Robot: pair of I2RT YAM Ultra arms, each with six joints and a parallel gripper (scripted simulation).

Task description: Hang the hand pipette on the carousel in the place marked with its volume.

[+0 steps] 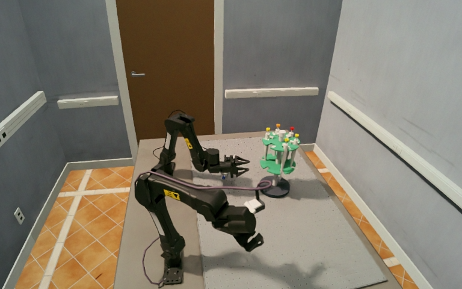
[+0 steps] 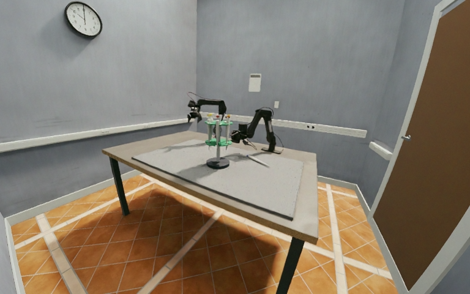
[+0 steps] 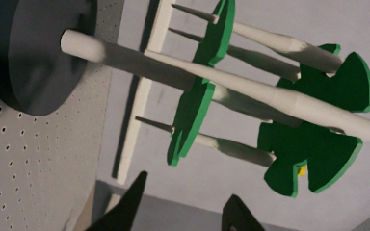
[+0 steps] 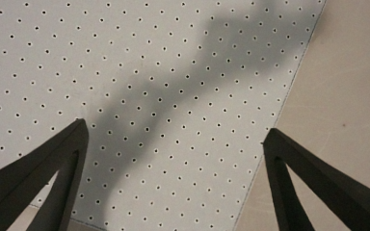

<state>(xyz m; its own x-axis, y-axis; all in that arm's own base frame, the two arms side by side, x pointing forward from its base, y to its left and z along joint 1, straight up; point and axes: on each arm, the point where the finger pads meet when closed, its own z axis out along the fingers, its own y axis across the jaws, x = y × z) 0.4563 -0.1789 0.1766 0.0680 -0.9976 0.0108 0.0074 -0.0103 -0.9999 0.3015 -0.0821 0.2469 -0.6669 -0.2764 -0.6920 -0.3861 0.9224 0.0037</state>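
Note:
The hand pipette (image 2: 257, 160) is white with a blue end and lies on the perforated mat (image 1: 306, 238) beside the carousel. In the top view only its blue end (image 1: 224, 176) shows under the left gripper. The green carousel (image 1: 267, 164) (image 2: 221, 142) (image 3: 190, 115) stands on a dark round base (image 1: 275, 190) and carries several white pipettes with yellow, orange and red buttons. My left gripper (image 1: 248, 164) (image 2: 238, 135) (image 3: 187, 191) is half open and empty. It points sideways at the carousel, above the lying pipette. My right gripper (image 1: 255, 242) (image 4: 180, 131) is wide open and empty, pointing down over the mat near its edge.
The mat covers most of the table (image 1: 147, 212); a bare strip of table top runs along the arms' side. The right arm's purple cable (image 1: 204, 186) loops across toward the carousel's base. Walls stand close behind and beside the table.

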